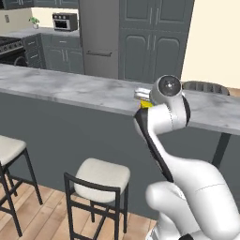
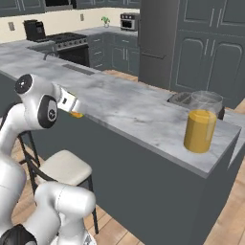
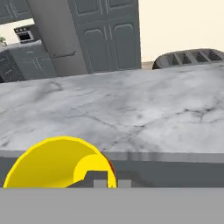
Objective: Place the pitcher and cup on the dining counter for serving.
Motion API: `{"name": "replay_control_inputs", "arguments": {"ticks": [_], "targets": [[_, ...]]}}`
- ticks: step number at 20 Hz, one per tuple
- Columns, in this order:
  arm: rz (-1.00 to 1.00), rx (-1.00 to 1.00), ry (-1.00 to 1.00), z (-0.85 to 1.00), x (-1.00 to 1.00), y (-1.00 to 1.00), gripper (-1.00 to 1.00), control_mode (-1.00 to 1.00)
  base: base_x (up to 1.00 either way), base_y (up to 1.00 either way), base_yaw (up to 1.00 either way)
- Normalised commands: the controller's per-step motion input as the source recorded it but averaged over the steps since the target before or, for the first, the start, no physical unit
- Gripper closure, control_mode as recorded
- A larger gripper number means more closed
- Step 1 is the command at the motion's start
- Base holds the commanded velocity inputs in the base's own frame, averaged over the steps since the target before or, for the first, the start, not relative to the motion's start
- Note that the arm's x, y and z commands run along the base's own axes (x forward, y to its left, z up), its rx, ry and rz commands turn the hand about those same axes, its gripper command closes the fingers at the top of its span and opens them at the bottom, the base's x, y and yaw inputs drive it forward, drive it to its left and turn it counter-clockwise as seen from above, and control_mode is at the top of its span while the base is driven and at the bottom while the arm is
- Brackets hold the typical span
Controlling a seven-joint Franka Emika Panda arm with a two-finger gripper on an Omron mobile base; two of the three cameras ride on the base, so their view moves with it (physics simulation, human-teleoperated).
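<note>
hand [image 2: 75, 111] clamped on cup [image 3: 59, 162], light, rigid, rim grip fine. pitcher [image 2: 201, 123] on table [image 2: 134, 107]: heavy, sloshy, probably slippery.

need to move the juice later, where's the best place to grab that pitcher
Grip the pitcher around its straight clear wall, probably near mid-height, coming in level from the stool side of the dining counter. It stands upright near that edge and shows no handle.
</note>
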Motion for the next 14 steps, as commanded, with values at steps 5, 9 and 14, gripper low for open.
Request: {"name": "replay_control_inputs", "arguments": {"ticks": [5,9,14], "targets": [[-0.31,0.18,0.25,0.49,0.57,-0.53,1.0,-1.0,0.0,0.0,0.0],[-0.16,0.18,0.24,0.04,0.34,-0.97,1.0,-1.0,0.0,0.0,0.0],[-0.06,0.04,0.05,0.0,0.01,-1.0,1.0,-1.0,0.0,0.0,0.0]]}}
